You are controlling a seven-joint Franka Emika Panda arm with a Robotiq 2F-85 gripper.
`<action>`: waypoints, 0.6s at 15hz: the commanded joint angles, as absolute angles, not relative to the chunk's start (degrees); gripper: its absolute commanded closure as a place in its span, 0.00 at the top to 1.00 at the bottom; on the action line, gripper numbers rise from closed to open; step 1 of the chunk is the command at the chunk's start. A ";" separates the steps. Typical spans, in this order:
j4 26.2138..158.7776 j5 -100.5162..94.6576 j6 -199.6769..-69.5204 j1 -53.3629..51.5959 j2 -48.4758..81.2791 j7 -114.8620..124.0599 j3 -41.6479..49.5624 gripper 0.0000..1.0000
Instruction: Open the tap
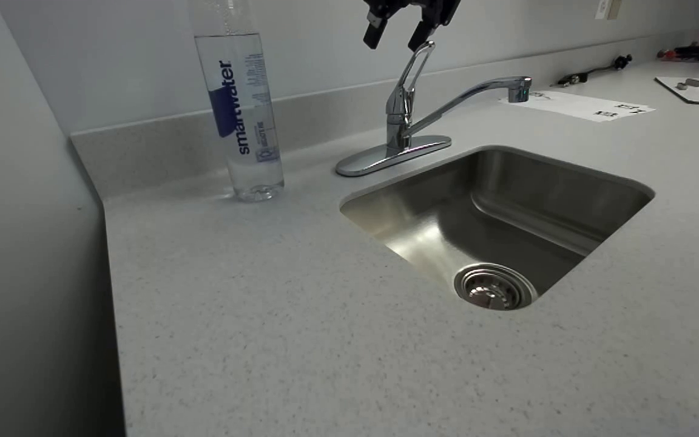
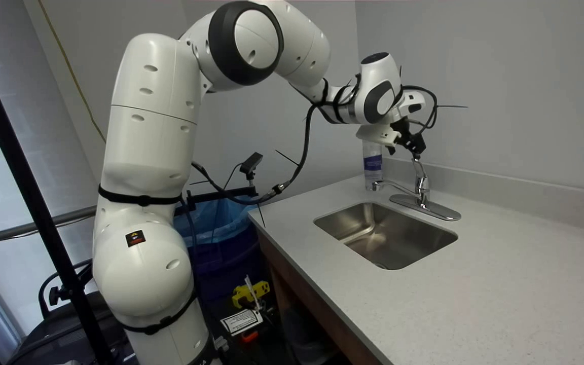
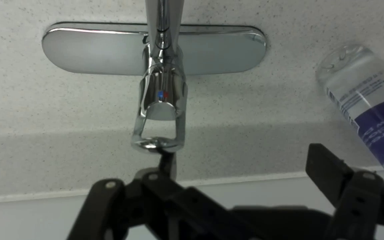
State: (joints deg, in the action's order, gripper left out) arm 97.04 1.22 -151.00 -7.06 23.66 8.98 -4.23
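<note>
The tap is a chrome single-lever faucet that shows in both exterior views (image 1: pixel 399 115) (image 2: pixel 420 188) and in the wrist view (image 3: pixel 163 80). Its looped lever handle points up, and its long spout reaches over the sink. My gripper (image 1: pixel 396 40) is open, with nothing between its fingers, just above the lever. It also shows open in the wrist view (image 3: pixel 243 161). There, one finger sits right at the lever's tip and the other is far off toward the bottle. I cannot tell whether the near finger touches the lever. In an exterior view the gripper (image 2: pixel 404 150) is small and dark.
A tall clear water bottle (image 1: pixel 243 115) stands beside the tap, near the wall. It also shows in the wrist view (image 3: pixel 368 106). The steel sink (image 1: pixel 562 182) lies in front of the tap. A low backsplash (image 1: pixel 319 121) and wall stand behind. A paper sheet (image 1: pixel 580 108) lies beyond the spout.
</note>
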 commanded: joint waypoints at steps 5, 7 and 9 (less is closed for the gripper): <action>105.21 3.67 -150.38 -6.33 18.74 4.36 -7.06 1.00; 107.27 3.96 -150.33 -6.26 17.58 3.50 -7.52 1.00; 109.24 4.14 -150.35 -6.18 16.40 2.89 -7.77 1.00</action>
